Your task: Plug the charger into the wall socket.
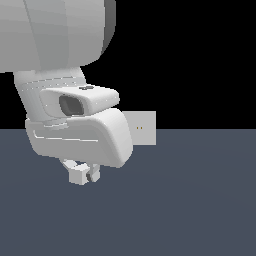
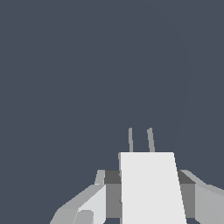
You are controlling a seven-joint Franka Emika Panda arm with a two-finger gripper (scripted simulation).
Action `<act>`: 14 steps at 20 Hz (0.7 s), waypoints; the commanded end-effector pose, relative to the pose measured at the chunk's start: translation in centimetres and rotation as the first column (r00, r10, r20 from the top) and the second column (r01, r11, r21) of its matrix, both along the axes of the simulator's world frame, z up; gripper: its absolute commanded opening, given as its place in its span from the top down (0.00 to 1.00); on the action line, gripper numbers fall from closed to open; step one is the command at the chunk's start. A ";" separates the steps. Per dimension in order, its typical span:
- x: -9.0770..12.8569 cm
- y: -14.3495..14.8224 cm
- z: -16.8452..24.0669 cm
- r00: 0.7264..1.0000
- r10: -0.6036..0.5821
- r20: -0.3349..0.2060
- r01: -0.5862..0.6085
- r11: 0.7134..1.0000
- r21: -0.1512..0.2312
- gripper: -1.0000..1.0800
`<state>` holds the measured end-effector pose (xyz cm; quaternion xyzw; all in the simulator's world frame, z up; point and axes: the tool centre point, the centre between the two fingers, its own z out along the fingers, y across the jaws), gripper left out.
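Observation:
The charger point(image 2: 151, 179) is a small off-white block held between the two fingers of my gripper point(image 2: 146, 201), which is shut on it. Its two thin prongs point(image 2: 150, 140) stick out past the fingers over bare floor. In the exterior view the charger point(image 1: 77, 176) hangs just above the floor under the arm, in my gripper point(image 1: 85, 173). The wall socket point(image 1: 143, 128) is an upright off-white square plate with two tiny orange-brown holes. It stands farther back, toward the exterior view's right of the gripper, its near side hidden behind the arm. It does not show in the wrist view.
A flat grey-blue floor point(image 1: 190, 200) spreads around the gripper, with black background above it. The bulky white arm links point(image 1: 75, 125) fill the upper part of the exterior view's left and cover part of the socket plate.

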<state>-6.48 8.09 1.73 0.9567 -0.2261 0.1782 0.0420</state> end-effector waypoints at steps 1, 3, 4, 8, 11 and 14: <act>0.2 -0.6 0.4 1.000 0.021 0.001 -0.021 1.000 0.000 1.00; 0.4 -1.2 0.8 0.999 0.043 0.002 -0.043 0.999 -0.001 1.00; 0.5 -1.5 1.0 0.998 0.055 0.002 -0.055 0.998 -0.001 1.00; 0.9 -2.9 1.9 0.994 0.107 0.004 -0.107 0.994 -0.002 1.00; 1.4 -4.0 2.7 0.989 0.149 0.005 -0.149 0.989 -0.003 1.00; 1.9 -5.1 3.4 0.982 0.190 0.006 -0.190 0.982 -0.004 1.00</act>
